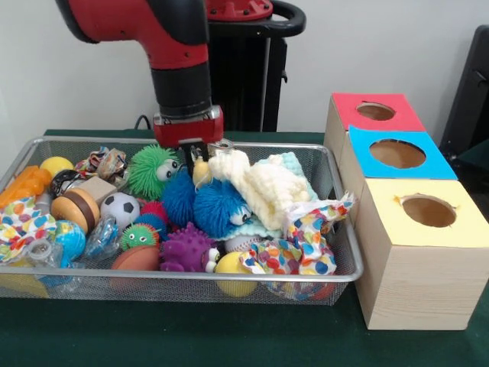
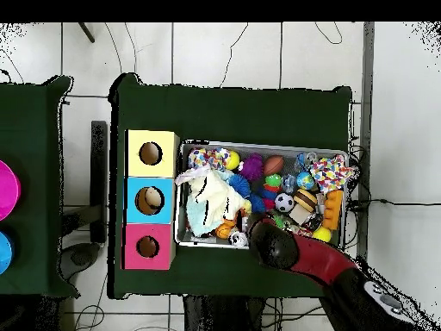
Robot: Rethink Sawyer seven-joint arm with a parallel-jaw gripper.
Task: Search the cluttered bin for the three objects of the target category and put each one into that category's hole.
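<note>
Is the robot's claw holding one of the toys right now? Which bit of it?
It cannot be told. The gripper is down among the toys at the back of the wire basket, next to a small yellow toy, but its tips are hidden.

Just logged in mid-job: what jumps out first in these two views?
The red and black arm comes down over the far rim of a wire bin packed with fuzzy balls, toys and a cream knitted cloth. Its gripper sits just above a fuzzy blue ball. Beside the bin stand three wooden boxes with holes, topped yellow, blue and red.
</note>
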